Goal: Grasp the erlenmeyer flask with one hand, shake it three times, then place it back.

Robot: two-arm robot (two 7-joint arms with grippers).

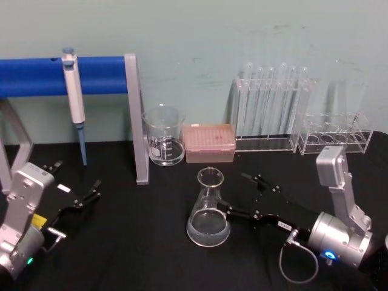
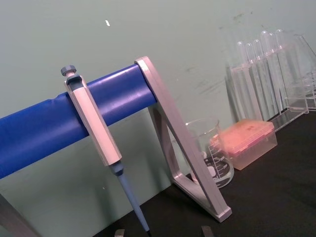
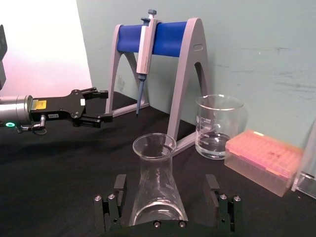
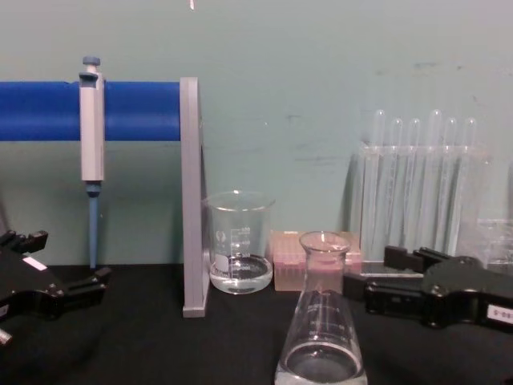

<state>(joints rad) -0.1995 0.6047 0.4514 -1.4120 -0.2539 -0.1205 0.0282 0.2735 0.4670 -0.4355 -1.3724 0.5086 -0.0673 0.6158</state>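
Observation:
The erlenmeyer flask point(image 1: 209, 209) stands upright on the black table, clear glass with a little liquid in its wide base. It also shows in the chest view point(image 4: 322, 337). My right gripper point(image 1: 239, 194) reaches in from the right, level with the flask, and is open. In the right wrist view the flask point(image 3: 157, 182) sits between the two black fingers point(image 3: 118, 195), with a gap on each side. My left gripper point(image 1: 91, 191) rests open at the table's left, far from the flask, with nothing in it; it shows too in the right wrist view point(image 3: 96, 106).
A glass beaker point(image 1: 163, 136) and a pink tip box point(image 1: 209, 142) stand behind the flask. Clear test-tube racks point(image 1: 273, 109) line the back right. A pipette point(image 1: 74, 91) hangs on the blue-barred stand point(image 1: 136, 115) at the back left.

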